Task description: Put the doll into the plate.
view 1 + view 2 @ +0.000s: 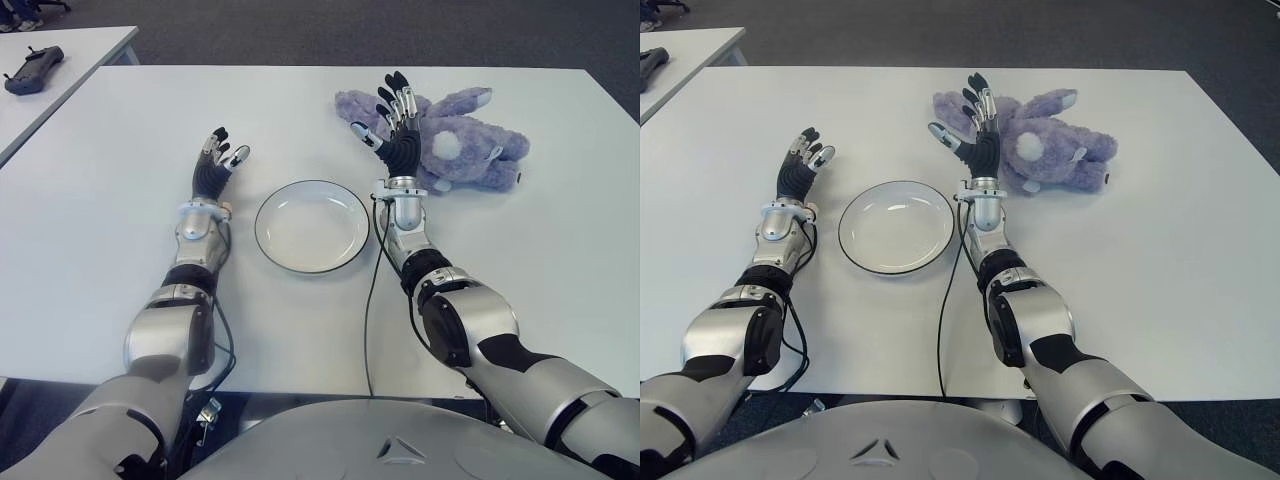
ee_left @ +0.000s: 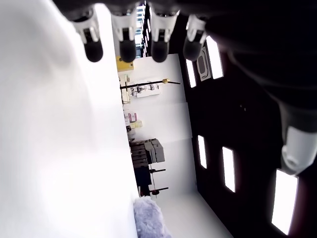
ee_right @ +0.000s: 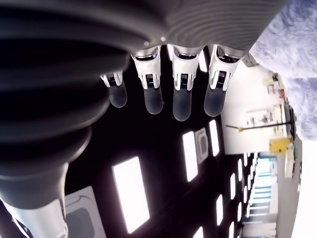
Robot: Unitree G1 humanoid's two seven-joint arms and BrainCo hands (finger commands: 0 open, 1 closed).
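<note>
A purple plush doll [image 1: 455, 135] lies on the white table [image 1: 110, 200], at the far right of the middle. A white plate [image 1: 312, 226] with a dark rim sits empty between my two forearms. My right hand [image 1: 393, 118] is raised with fingers spread, just in front of the doll's left end, holding nothing. In the right wrist view the straight fingers [image 3: 181, 96] point away and the doll's fur [image 3: 292, 44] shows at the side. My left hand [image 1: 219, 158] stands open to the left of the plate, empty.
A second white table [image 1: 70, 55] at the far left carries a dark handheld device [image 1: 32, 68]. Black cables [image 1: 372, 290] run along both forearms to the table's near edge. Dark carpet lies beyond the table.
</note>
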